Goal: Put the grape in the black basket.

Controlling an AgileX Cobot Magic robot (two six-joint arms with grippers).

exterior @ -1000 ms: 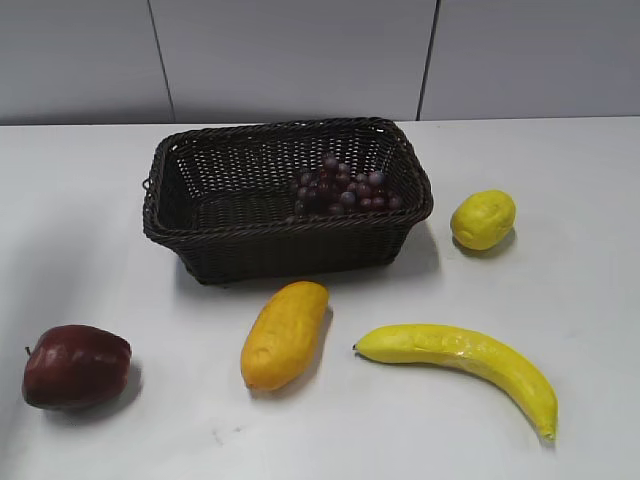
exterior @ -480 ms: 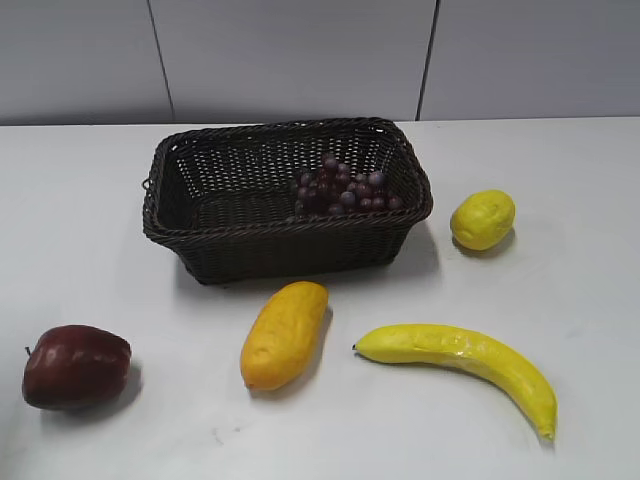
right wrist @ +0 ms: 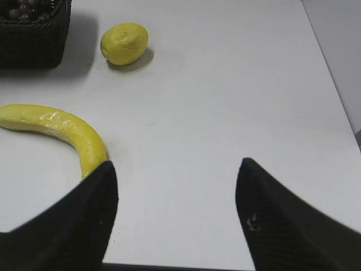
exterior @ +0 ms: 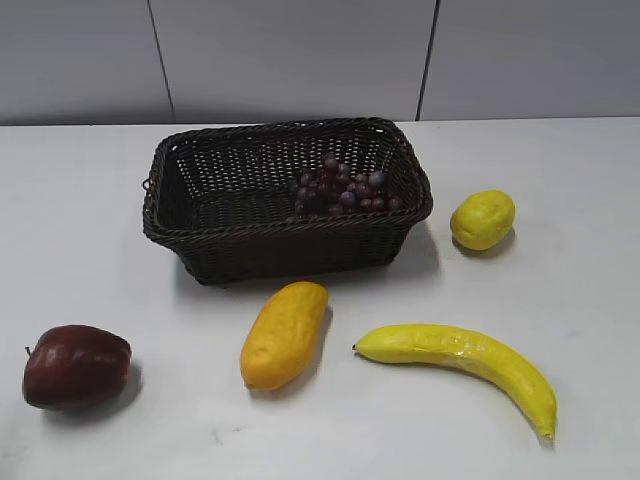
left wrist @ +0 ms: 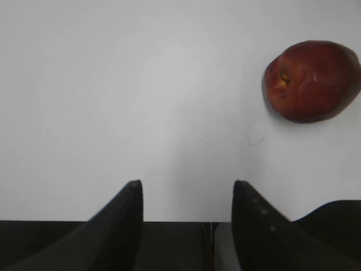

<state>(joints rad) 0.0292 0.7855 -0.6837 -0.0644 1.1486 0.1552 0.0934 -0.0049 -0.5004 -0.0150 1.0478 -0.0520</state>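
Observation:
The bunch of dark purple grapes [exterior: 343,190] lies inside the black woven basket [exterior: 250,250], in its right half. A corner of the basket [right wrist: 34,48] with a few grapes [right wrist: 22,8] shows at the top left of the right wrist view. My left gripper [left wrist: 186,189] is open and empty over the near table edge, far from the basket. My right gripper [right wrist: 176,169] is open and empty above bare table near the front edge. Neither gripper shows in the exterior view.
A dark red apple [exterior: 75,365] lies front left and shows in the left wrist view [left wrist: 310,79]. An orange-yellow mango-like fruit [exterior: 285,333], a banana [exterior: 460,360] and a lemon [exterior: 483,219] lie in front of and right of the basket. The banana [right wrist: 56,130] and the lemon [right wrist: 124,43] show in the right wrist view.

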